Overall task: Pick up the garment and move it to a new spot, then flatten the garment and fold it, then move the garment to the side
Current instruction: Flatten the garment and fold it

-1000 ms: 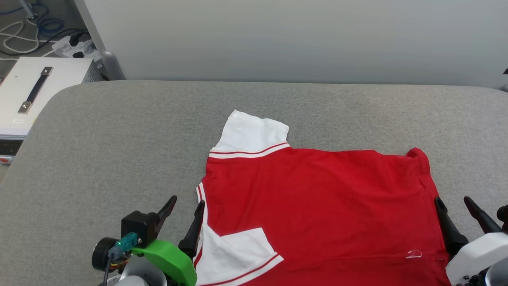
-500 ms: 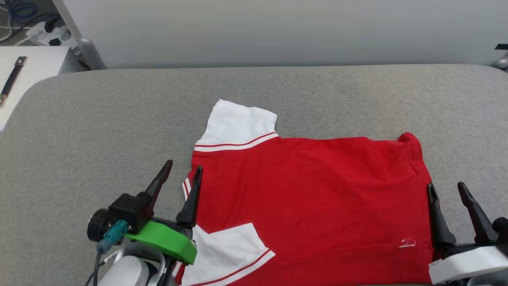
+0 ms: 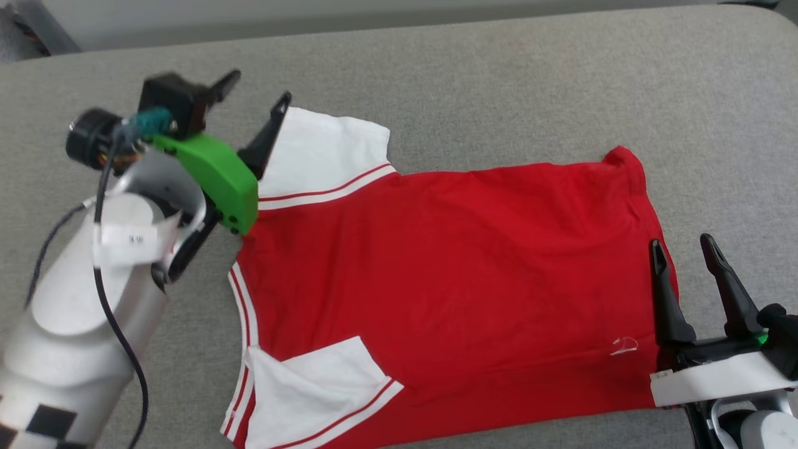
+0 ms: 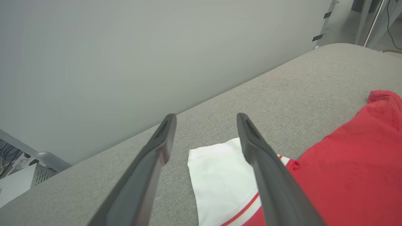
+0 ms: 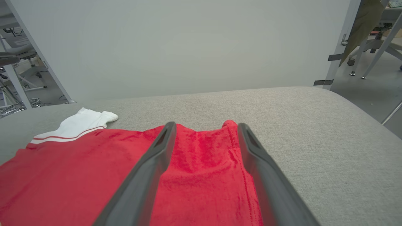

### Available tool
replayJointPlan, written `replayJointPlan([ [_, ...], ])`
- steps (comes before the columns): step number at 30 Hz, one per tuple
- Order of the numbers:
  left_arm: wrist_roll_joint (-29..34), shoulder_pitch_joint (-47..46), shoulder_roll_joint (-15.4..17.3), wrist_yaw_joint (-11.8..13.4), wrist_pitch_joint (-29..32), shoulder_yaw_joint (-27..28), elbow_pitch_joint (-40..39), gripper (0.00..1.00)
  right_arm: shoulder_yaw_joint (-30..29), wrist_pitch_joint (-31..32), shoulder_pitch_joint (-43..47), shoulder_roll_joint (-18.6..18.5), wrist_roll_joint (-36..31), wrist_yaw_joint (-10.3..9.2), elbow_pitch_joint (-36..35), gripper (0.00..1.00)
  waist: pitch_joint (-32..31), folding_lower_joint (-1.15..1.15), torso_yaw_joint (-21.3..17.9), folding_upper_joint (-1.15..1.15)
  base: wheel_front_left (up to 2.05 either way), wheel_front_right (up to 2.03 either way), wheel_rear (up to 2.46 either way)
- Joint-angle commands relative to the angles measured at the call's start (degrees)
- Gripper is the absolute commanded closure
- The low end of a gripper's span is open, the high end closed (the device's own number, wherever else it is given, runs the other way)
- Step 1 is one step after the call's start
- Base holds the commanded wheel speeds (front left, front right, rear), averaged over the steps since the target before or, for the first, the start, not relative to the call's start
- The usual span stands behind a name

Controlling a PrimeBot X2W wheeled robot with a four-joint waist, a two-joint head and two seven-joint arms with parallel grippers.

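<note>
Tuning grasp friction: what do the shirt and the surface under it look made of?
The garment: soft knit, likely cotton or polyester jersey, matte; it drapes flat with shallow wrinkles and stitched hems. The surface: grey woven upholstery fabric, matte; speckled weave shows, edges rounded as if padded.

Red jersey-style garment point(image 3: 449, 280), short-sleeved, spread almost flat on the grey fabric bench point(image 3: 530, 81), plain red side up. Neck edge with red-white striped trim point(image 3: 240, 312) turned to the left, hem to the right. Far sleeve point(image 3: 324, 149) white, laid out flat toward the back; near sleeve point(image 3: 312, 386) white, folded in over the red body. Far hem corner point(image 3: 620, 159) slightly bunched. Faint wrinkles across the cloth, small white mark point(image 3: 623, 346) close to the hem.
</note>
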Motion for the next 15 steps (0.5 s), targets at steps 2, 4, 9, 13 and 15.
replayJointPlan([
  [2, -2.5, -5.8, 1.5, -0.5, 5.0, -2.0, 2.8, 0.00, 0.8, -0.6, -2.0, 0.6, -0.7, -0.05, -0.3, 0.00, 5.9, 0.00, -4.7, 0.00, 0.00, 0.00, 0.00],
  [4, -5.9, -10.6, 3.2, -0.5, 11.2, -5.9, 5.1, 0.00, 1.2, -0.9, -3.0, 1.1, -0.8, -0.05, -0.2, 0.00, 7.3, 0.00, -5.8, 0.00, 0.00, 0.00, 0.00],
  [9, -14.5, -19.5, 6.4, -0.5, 23.2, -12.2, 10.1, 0.00, 2.0, -1.5, -4.8, 1.8, -0.9, -0.05, 0.1, 0.00, 10.1, 0.00, -7.7, 0.00, 0.00, 0.00, 0.00],
  [13, -19.7, -24.0, 8.0, -0.5, 32.2, -15.0, 15.4, 0.00, 2.9, -1.9, -5.9, 2.2, -0.8, -0.05, 0.4, 0.00, 12.0, 0.00, -9.3, 0.00, 0.00, 0.00, 0.00],
  [15, -21.3, -25.6, 8.7, -0.5, 35.2, -15.7, 17.7, 0.00, 3.3, -2.1, -6.3, 2.4, -0.8, -0.05, 0.5, 0.00, 12.8, 0.00, -10.0, 0.00, 0.00, 0.00, 0.00],
])
